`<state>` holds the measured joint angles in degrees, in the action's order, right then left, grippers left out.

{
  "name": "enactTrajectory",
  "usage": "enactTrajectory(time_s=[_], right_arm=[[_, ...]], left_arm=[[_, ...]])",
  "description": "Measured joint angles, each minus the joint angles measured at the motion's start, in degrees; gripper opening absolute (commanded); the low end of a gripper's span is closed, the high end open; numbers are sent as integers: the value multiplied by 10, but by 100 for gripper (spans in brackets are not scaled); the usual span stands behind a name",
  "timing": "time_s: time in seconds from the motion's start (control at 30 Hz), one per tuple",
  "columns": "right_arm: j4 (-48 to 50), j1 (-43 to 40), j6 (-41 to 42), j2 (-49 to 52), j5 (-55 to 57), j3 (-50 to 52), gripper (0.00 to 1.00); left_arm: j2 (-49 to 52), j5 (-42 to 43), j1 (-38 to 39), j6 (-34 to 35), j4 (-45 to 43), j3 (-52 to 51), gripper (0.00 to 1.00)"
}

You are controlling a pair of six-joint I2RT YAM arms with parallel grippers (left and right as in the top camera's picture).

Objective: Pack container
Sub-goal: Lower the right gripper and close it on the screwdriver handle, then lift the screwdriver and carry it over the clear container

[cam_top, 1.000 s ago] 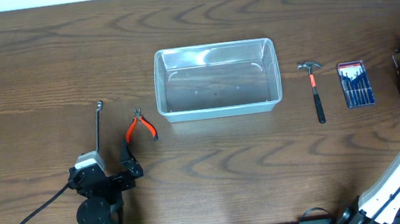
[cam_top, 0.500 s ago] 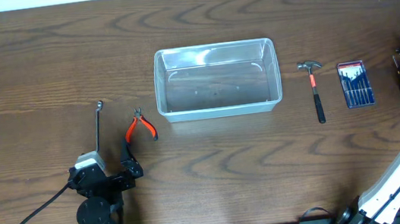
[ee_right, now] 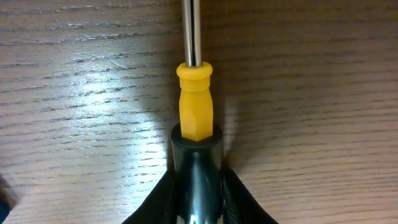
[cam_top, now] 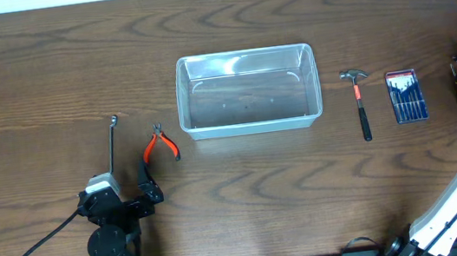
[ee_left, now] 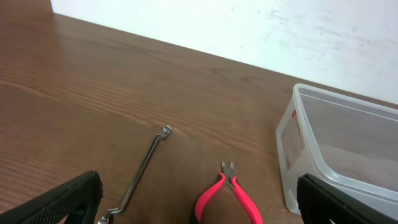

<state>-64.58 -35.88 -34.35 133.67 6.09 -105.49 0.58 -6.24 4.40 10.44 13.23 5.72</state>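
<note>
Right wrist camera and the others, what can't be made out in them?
Right wrist: yellow-and-black screwdriver, steel shaft cut off by the top edge, tip unseen.
Left wrist: red-handled pliers, handles cut off by the bottom edge; clear plastic container, cut off at the right edge.
Overhead: blue case, contents too small to tell.

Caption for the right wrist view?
Right gripper clamped on a yellow-and-black screwdriver lying on the wooden table.
</note>
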Motion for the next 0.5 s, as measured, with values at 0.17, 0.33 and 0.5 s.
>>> enactTrajectory(time_s=[0.17,0.33,0.5], right_arm=[[0,0,5,0,0,0,1],[0,0,8,0,1,0,1],[-2,3,10,0,0,-3,1]], left_arm=[[0,0,0,0,0,0,98],[0,0,0,0,0,0,98],[0,0,0,0,0,0,98]])
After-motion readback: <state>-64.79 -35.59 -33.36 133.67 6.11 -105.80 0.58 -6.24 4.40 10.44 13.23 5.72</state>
